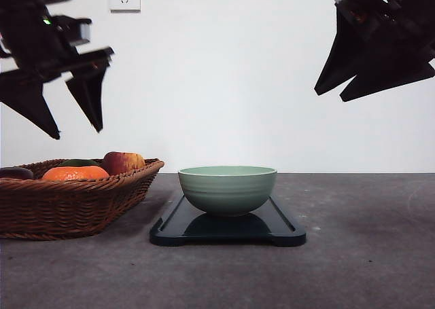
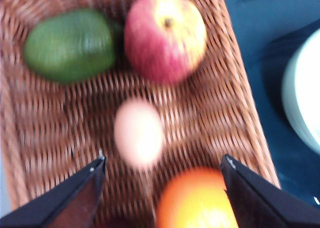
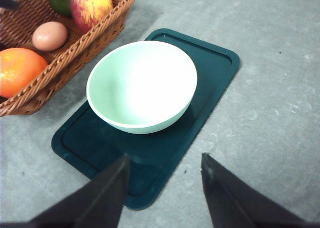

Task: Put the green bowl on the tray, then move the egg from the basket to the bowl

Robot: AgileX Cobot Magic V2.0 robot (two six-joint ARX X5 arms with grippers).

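Observation:
The green bowl stands upright on the dark tray at the table's middle; inside it looks bare. The tray lies next to the wicker basket. The tan egg lies on the basket floor, among an apple, an orange and a green fruit; the right wrist view has the egg too. My left gripper hangs open high above the basket, fingers spread with nothing between them. My right gripper is raised at the upper right, open and holding nothing.
A red-yellow apple, an orange and a green fruit share the basket with the egg. Grey tabletop stretches right of the tray and in front of it. A white wall stands behind.

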